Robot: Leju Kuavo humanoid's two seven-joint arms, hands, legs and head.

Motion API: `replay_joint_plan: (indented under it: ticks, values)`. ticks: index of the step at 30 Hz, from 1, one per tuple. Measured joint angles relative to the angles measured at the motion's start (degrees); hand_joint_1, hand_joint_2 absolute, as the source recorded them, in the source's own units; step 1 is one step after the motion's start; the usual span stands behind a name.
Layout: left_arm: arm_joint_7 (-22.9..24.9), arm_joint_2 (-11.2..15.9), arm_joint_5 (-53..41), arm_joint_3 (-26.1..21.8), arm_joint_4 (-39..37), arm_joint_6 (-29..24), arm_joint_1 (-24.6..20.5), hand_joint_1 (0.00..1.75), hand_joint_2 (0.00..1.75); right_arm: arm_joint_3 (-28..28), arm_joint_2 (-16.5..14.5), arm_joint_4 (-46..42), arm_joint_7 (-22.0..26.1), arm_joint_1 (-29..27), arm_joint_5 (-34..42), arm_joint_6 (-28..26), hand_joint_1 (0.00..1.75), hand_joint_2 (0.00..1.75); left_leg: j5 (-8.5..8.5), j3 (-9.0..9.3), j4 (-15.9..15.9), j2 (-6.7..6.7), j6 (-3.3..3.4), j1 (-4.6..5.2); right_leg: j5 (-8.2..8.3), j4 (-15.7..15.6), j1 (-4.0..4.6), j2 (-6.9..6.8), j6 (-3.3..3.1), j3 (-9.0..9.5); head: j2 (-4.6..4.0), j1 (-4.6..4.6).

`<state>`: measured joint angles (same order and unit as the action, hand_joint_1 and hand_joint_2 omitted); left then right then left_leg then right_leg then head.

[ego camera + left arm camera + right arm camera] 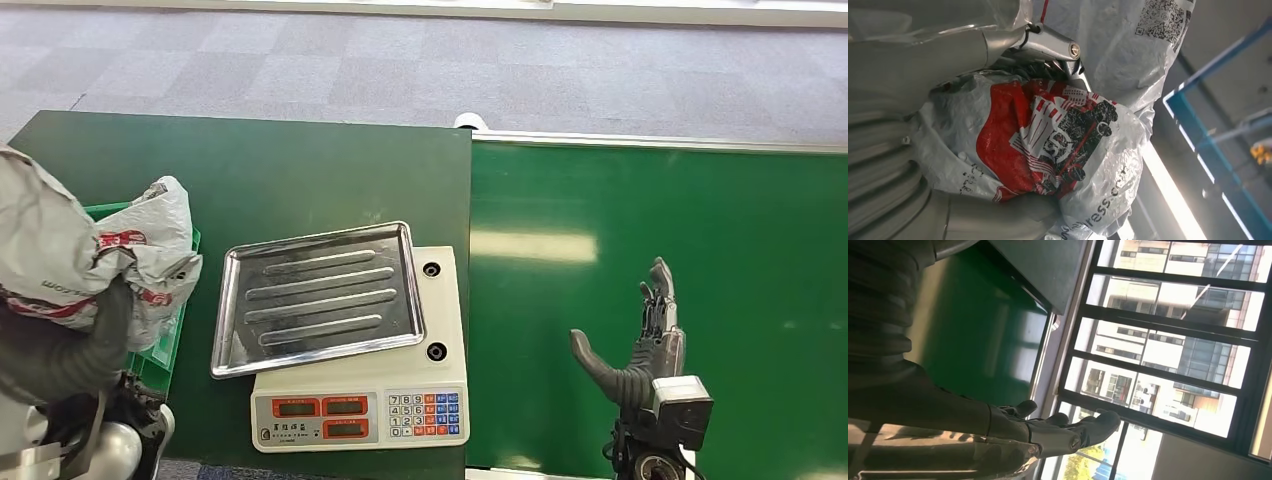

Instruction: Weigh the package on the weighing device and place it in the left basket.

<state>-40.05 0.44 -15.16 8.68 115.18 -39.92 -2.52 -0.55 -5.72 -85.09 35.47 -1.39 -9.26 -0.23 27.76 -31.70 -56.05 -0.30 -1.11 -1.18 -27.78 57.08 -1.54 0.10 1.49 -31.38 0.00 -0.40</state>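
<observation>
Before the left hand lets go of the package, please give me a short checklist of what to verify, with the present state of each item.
1. The left hand holds the package firmly: ok, the bag is pressed against the hand in the left wrist view.
2. The package is above the green basket: ok, it hangs over the basket at the table's left edge.
3. The inside of the basket has room: cannot tell, the package hides it.
4. The scale tray is bare: ok.
5. The right hand is apart from the scale: ok, it holds nothing, over the green belt.
6. The weight was read: cannot tell, the display is too small.
</observation>
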Motion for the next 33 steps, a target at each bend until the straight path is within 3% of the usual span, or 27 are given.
replay_joint_plan:
  ticks: [10,33]
  values:
    - [0.0,-0.58,0.6,-2.12,3.92,-0.03,0.89,1.75,1.75,-0.11,-0.01,0.0,0.0,-0.37,0.01,-0.22,0.0,1.75,0.0,0.0,0.0,0.0,0.0,0.0,0.0,0.0,0.0,0.0,0.0,0.0,0.0,0.01]
    - [0.0,-1.27,0.75,-2.51,5.01,0.01,1.45,1.75,1.75,-0.1,-0.04,-0.12,0.0,-0.98,0.01,-0.5,0.0,1.75,0.0,0.0,0.0,0.0,0.0,0.0,0.0,0.0,0.0,0.0,0.0,0.0,0.0,0.01]
